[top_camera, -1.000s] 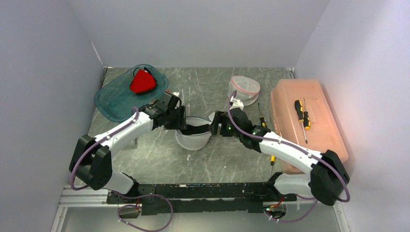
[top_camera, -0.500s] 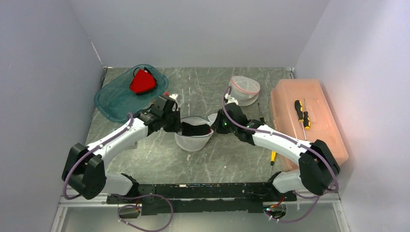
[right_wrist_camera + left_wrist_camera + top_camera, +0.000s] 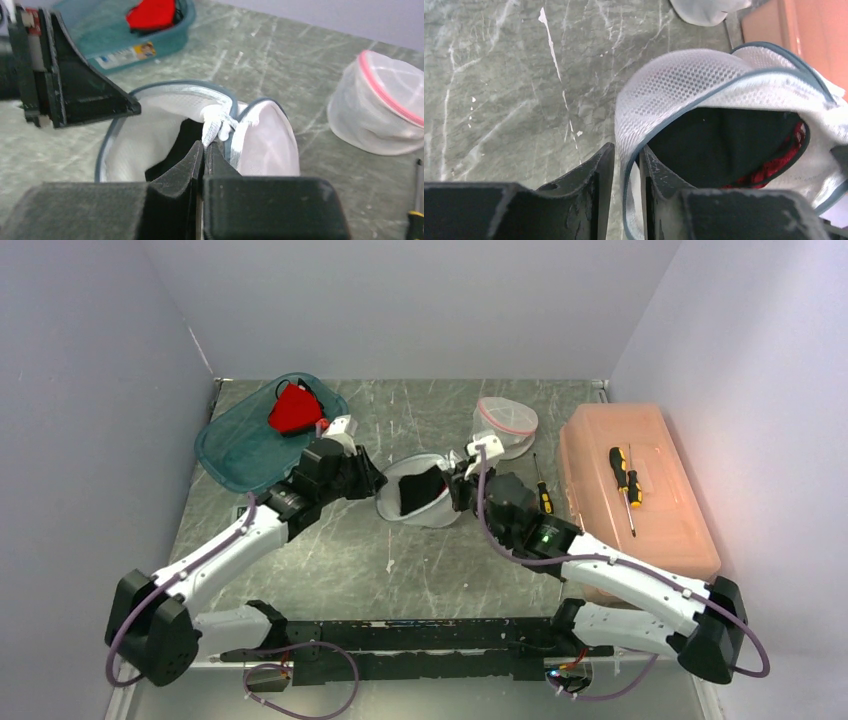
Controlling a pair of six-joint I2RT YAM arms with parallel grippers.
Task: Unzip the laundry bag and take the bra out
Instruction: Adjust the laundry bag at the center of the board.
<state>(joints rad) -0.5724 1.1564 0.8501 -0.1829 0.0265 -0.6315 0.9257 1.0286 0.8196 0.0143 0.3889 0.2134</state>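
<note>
At the upper left of the top view a teal tub [image 3: 235,445] sits on the counter [image 3: 330,560] with a red garment [image 3: 295,408] inside it. The left arm [image 3: 250,530] reaches from the lower left up toward the middle of the frame. Its jaws are parted around the blue-trimmed rim of the laundry bag [image 3: 432,512]. In the left wrist view that rim runs up through the narrow gap between the two dark fingers [image 3: 599,175].

The white mesh bag is in the middle of the frame, between the two arms, with its mouth gaping. The black bra [image 3: 420,490] lies inside the opening, and a bit of red fabric [image 3: 774,167] shows deep at the lower right of the mouth.

The right arm [image 3: 600,575] comes in from the lower right. Its jaws are pressed together on a white tab [image 3: 216,125] at the bag's right rim.

Right of centre, toward the top, a second mesh bag [image 3: 505,425] with a pink rim stands apart. A small screwdriver [image 3: 541,495] lies on the counter just beside the right arm. At the far right an orange box [image 3: 660,510] carries two more screwdrivers on its lid.
</note>
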